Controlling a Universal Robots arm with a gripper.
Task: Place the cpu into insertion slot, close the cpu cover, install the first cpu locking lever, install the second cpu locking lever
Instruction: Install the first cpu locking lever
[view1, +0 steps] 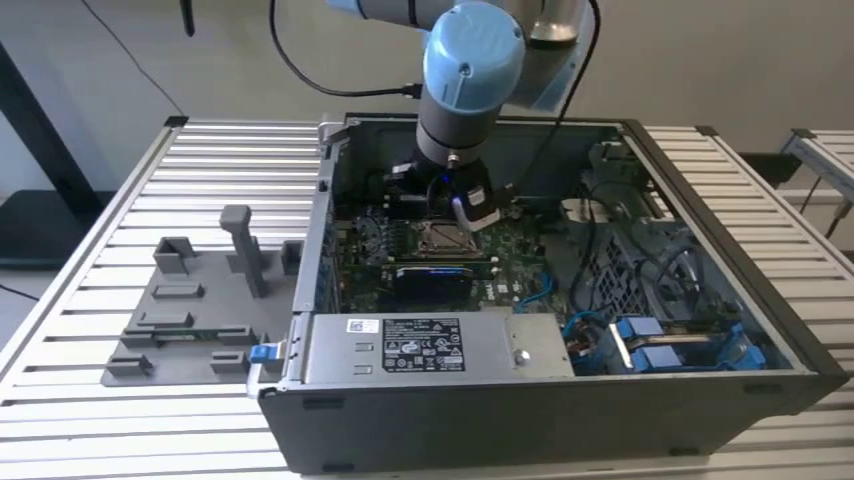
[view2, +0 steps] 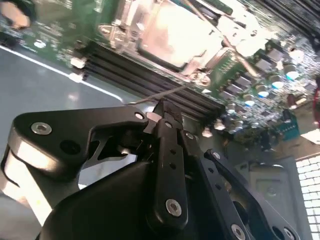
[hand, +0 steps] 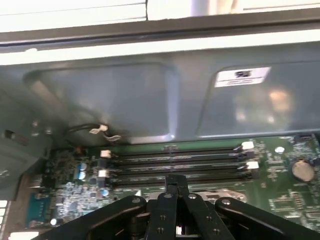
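Tool (view2: 162, 107) fingers are pressed together into one black tip in both wrist views, with no gap and nothing seen between them; the tip does not pinch the thin wire lever (view2: 160, 95) that runs just past it. In the exterior view the tool (view1: 470, 215) hangs under the blue-jointed arm (view1: 470, 60), low inside the open computer case (view1: 534, 400), just beyond the insertion slot (view1: 441, 238), on its far side.

In the second wrist view the cpu (view2: 175, 32) lies flat in the insertion slot (view2: 197, 75), its pale metal face washed out by glare, with the cpu cover (view2: 142, 47) lying as a silvery frame around it. Dark memory slots (view2: 130, 67) run between the socket and the tool tip; the first wrist view shows the same memory slots (hand: 175, 162) on the green motherboard (hand: 280, 175), with the grey case wall (hand: 125, 100) behind them.

Inside the case a labelled power supply (view1: 427, 345) sits along the near edge, and blue-tagged cables (view1: 654, 340) fill the bay toward the exterior view's right. Outside it, a grey fixture tray (view1: 187, 320) with upright pegs lies on the ribbed metal desk (view1: 80, 400). A plain pale wall (view1: 747, 60) stands behind, and a dark frame is cut off at the exterior view's left edge.
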